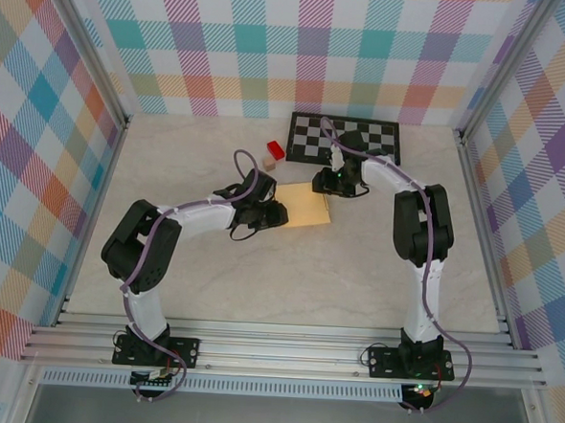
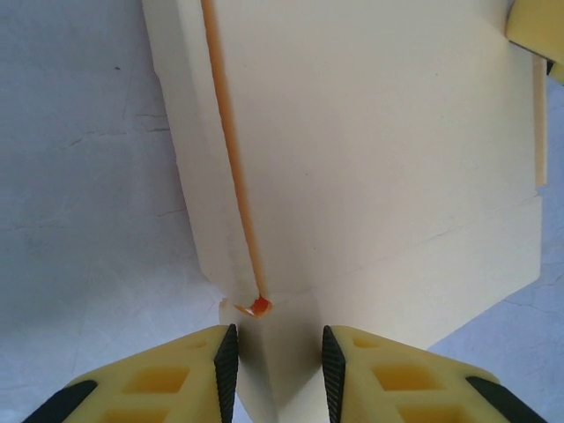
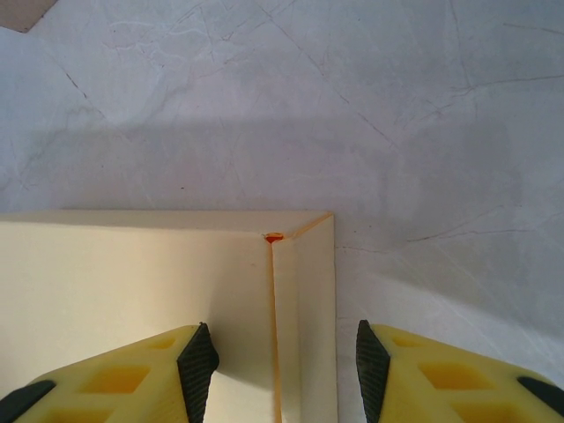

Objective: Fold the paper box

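Straddling paper box [image 1: 307, 205], both grippers [image 2: 278, 359] [image 3: 278, 357] half-open

Paper box [image 1: 302, 205]: thin yellow-orange card, lies flat on the table near the middle, a bit toward 12 o'clock. From the top it looks like a small rectangle, long side running 9 to 3 o'clock. Close up it's pale cream w/ a thin orange fold line. A narrow strip runs along one edge, corner cut slanted.
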Action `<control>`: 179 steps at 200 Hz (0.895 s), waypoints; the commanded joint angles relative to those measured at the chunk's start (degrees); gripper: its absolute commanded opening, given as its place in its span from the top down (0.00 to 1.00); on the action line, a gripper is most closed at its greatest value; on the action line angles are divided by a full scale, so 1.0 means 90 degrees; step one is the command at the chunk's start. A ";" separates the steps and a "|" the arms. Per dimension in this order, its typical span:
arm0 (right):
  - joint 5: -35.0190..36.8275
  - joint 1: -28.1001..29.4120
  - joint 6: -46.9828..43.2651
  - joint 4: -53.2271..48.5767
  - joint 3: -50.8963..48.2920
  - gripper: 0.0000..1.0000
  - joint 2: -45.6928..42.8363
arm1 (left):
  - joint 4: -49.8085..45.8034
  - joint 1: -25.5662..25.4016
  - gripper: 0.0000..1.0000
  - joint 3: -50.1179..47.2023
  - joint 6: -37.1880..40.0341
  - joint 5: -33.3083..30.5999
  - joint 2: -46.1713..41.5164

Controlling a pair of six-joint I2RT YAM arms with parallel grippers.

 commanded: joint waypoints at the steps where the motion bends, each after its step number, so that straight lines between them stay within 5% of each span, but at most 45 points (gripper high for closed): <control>1: -0.0005 0.0017 0.0021 -0.0272 -0.0171 0.51 0.0042 | -0.0009 -0.0032 0.66 0.0114 0.0328 -0.0220 0.0036; 179: 0.0075 -0.0093 -0.0224 -0.1186 0.0464 0.53 0.0567 | 0.1035 -0.0018 0.77 -0.0390 0.2585 -0.0474 0.0152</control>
